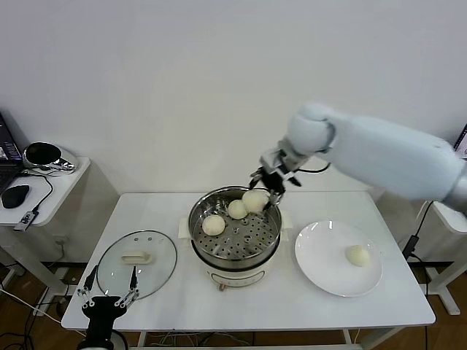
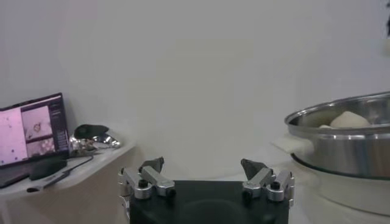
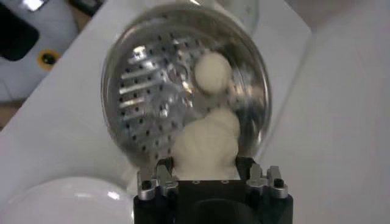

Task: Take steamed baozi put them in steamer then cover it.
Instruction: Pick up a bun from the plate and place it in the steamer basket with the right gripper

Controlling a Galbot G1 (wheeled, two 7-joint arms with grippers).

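Now: right gripper (image 1: 271,191) jaws clamp baozi (image 1: 255,200) between them | over steamer (image 1: 235,240) | left gripper (image 1: 108,297) jaws open

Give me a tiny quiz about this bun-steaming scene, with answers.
1. How many buns sit in or over the steamer?
2. True or false: the lid is on the steamer.
3. Which gripper grips a bun: A left, B right?

Key:
1. Three: two on the tray, and one in the right gripper.
2. False; it lies on the table, near the left gripper.
3. B. One more bun waits on the plate.
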